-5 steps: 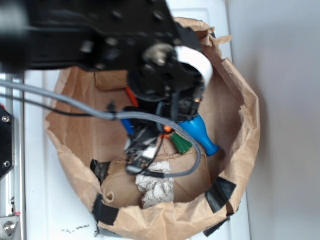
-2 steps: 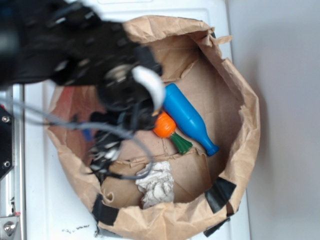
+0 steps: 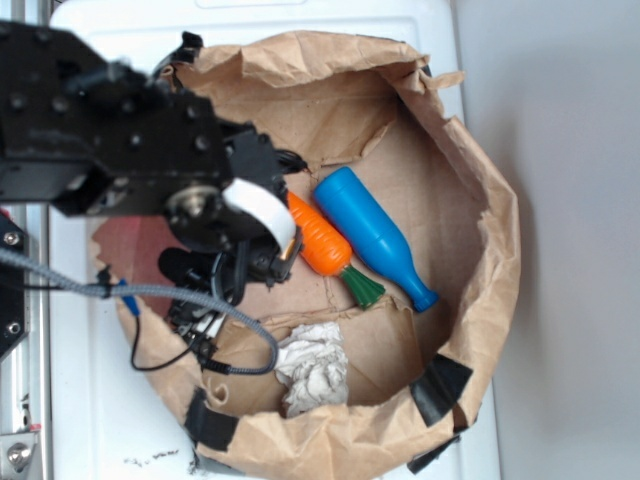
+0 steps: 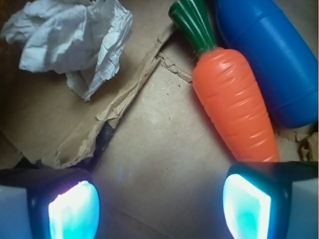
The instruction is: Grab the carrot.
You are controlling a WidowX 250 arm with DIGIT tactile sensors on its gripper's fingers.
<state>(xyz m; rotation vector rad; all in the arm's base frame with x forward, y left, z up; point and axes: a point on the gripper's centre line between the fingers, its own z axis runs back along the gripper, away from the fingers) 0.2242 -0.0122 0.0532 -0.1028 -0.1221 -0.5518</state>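
orange carrot [image 4: 234, 107] lies free on the brown paper bag [image 3: 470, 180] floor, touching the blue bottle toy [image 3: 375, 238] | my gripper [image 4: 159, 206] has swung off to the left, uncovering it | jaws apart, empty | grasp not yet made.

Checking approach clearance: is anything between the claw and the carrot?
Nothing visible. The open claw hangs over bare brown paper, the carrot just ahead of one finger. The blue bottle toy lies against the carrot's far side.
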